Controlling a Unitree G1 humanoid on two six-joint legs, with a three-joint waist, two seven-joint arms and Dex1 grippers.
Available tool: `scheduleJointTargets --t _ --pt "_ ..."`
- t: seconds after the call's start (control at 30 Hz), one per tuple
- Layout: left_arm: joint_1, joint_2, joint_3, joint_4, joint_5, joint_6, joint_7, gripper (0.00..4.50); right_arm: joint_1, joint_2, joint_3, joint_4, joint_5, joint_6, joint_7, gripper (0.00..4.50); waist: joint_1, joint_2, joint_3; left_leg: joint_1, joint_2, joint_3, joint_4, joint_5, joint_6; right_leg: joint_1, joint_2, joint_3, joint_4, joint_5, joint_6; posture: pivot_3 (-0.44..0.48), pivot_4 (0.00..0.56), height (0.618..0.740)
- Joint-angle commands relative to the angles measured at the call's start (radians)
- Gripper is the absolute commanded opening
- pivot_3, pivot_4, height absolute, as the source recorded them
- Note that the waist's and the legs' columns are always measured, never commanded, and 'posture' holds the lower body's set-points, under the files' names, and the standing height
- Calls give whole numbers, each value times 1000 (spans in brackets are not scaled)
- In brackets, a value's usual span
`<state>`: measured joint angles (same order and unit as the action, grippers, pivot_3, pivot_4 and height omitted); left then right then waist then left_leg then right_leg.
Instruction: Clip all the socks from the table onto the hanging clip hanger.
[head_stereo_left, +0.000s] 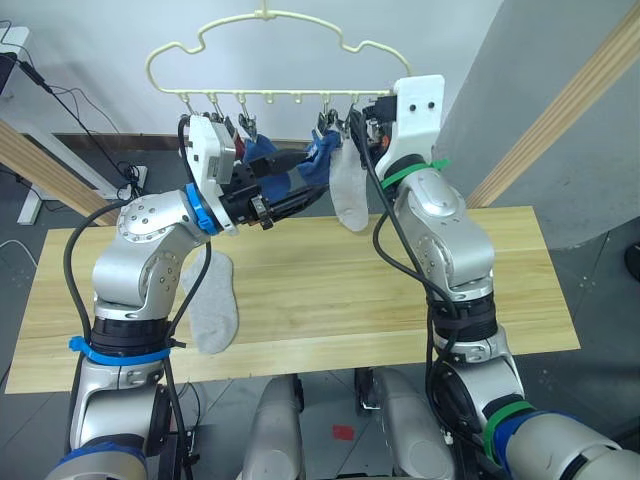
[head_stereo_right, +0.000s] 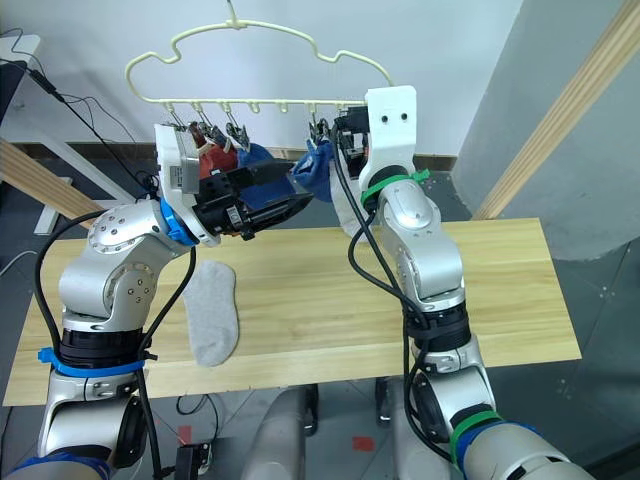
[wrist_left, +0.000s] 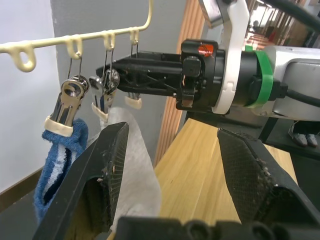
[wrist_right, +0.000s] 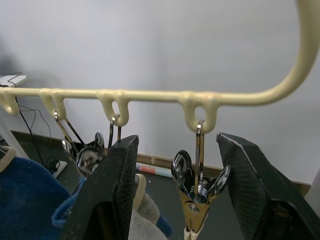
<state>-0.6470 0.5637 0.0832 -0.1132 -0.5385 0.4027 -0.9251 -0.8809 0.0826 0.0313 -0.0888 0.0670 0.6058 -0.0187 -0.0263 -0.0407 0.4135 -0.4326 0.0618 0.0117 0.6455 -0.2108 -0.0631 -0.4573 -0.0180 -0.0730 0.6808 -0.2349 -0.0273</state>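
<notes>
Both grippers, left (wrist_left: 170, 165) and right (wrist_right: 172, 185), are held open at the clip hanger (head_stereo_left: 265, 40). One grey sock (head_stereo_left: 212, 300) is left on the table (head_stereo_left: 320, 300). Cables (head_stereo_left: 95, 110) are seen by the white wall (head_stereo_left: 100, 40).

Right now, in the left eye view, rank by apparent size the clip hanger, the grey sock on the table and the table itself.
1. The table.
2. The clip hanger.
3. The grey sock.
</notes>
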Motion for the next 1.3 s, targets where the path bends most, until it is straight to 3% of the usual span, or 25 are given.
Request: scheduleJointTargets --t 0.03,0.7,0.97,1.3 --pt "-3 6 12 -34 0 -21 1 3088 -25 14 0 -30 18 -14 7 2575 0 0 0 0 0 0 0 0 0 0 0 0 0 0 0 -34 370 740" --pt "-2 6 13 -41 3 -18 4 3088 -41 42 -22 23 54 -54 6 2575 0 0 0 0 0 0 0 0 0 0 0 0 0 0 0 -27 372 740" --pt "0 5 10 -42 4 -19 1 3088 -11 -11 16 -29 -21 -36 -19 2575 0 0 0 0 0 0 0 0 0 0 0 0 0 0 1 -34 374 740" --pt "2 6 11 -41 4 -20 -2 3088 49 21 32 -110 -75 12 -88 2575 -1 0 0 0 0 0 0 0 0 0 0 0 0 0 1 -33 374 740"
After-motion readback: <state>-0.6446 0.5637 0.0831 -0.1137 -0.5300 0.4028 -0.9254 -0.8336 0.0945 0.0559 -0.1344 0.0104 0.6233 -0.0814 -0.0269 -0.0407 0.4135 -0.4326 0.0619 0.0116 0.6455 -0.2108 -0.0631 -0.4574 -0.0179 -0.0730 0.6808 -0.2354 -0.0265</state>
